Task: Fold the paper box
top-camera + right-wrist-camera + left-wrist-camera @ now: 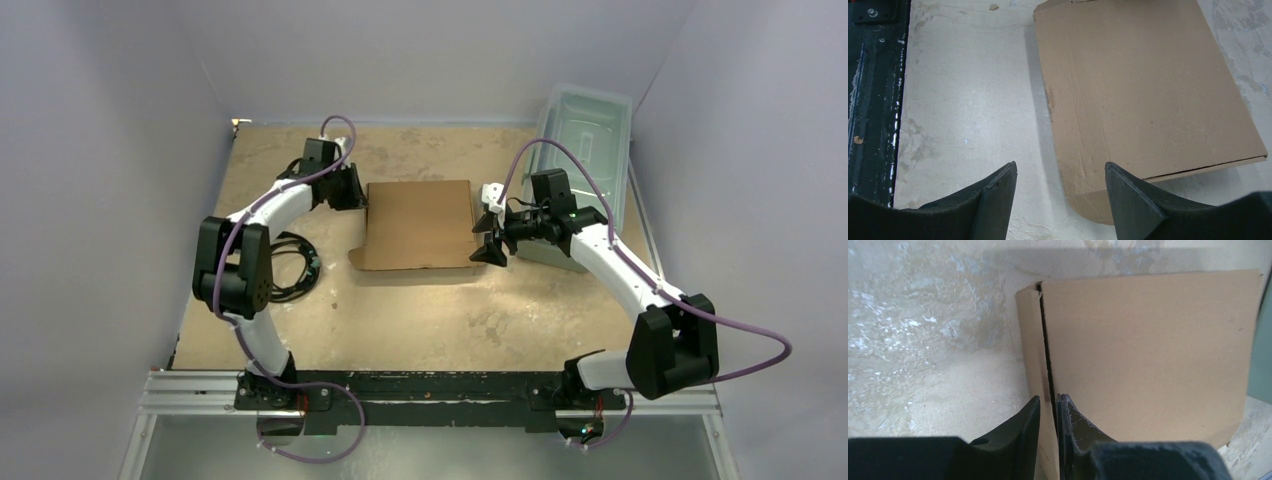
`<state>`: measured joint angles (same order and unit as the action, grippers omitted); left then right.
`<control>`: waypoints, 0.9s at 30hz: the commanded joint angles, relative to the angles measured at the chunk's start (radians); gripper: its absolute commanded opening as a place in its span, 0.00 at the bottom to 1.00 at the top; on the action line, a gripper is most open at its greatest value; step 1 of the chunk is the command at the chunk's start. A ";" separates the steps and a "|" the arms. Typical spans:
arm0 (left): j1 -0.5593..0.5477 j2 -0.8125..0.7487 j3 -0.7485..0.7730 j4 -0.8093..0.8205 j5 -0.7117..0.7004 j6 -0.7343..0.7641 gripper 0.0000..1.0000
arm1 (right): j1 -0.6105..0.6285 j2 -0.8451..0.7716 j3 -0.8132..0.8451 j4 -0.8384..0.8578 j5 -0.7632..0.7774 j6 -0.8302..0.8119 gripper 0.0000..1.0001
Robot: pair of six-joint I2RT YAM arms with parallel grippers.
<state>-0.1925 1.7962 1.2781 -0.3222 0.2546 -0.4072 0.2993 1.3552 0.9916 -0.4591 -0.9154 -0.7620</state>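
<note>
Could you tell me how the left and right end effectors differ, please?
The left end effector is closed on a side flap of the paper box; the right end effector is wide open, holding nothing. The left is at the box's left edge, the right beside its right edge. Both are black.
</note>
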 commanded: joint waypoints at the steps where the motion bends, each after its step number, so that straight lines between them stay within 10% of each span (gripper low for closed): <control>1: -0.004 0.037 0.019 -0.015 0.033 0.014 0.17 | 0.001 0.008 0.004 -0.008 -0.019 -0.017 0.68; 18: -0.004 0.019 0.014 -0.050 -0.018 0.006 0.00 | 0.009 0.000 -0.002 -0.023 -0.016 -0.050 0.69; 23: -0.003 -0.013 -0.031 -0.037 0.064 -0.080 0.00 | 0.172 -0.039 -0.066 0.021 0.163 -0.220 0.97; 27: -0.003 -0.019 -0.048 -0.063 0.106 -0.109 0.00 | 0.252 -0.077 -0.103 0.147 0.309 -0.260 0.99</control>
<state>-0.1921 1.8225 1.2587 -0.3481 0.2974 -0.4641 0.4919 1.3430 0.9138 -0.4351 -0.7662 -0.9226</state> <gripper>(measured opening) 0.019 0.986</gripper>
